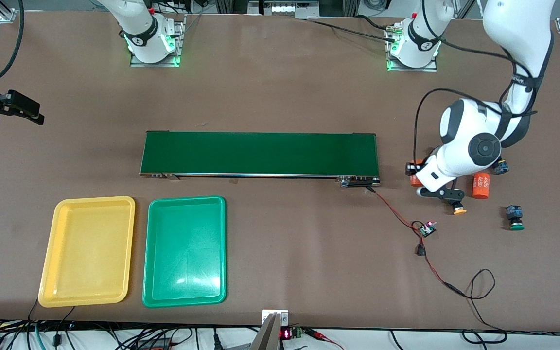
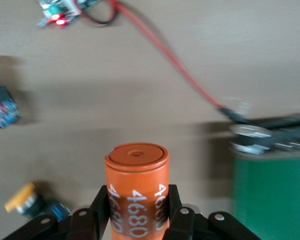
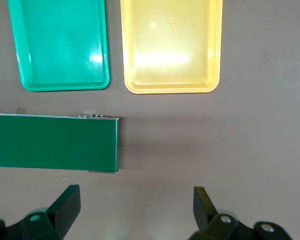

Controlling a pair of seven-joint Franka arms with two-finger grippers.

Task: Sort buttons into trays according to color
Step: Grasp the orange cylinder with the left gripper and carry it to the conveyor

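Shallow yellow plastic tray [image 1: 87, 252] and green plastic tray [image 1: 184, 251] are shown nearest the camera. Left gripper [image 2: 138, 220] fingers are clamped on an orange printed cylinder [image 2: 137, 187]; a yellow-capped button [image 1: 459, 210] lies beside. Right gripper [image 3: 136, 202] waits, fingers wide.

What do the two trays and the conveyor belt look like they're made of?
Yellow tray and green tray: likely glossy moulded plastic, given the bright glare spots and rounded corners. Conveyor belt: looks like matte dark green rubber or PVC with no glare, edged by a metal-looking frame; the exact material is unclear.
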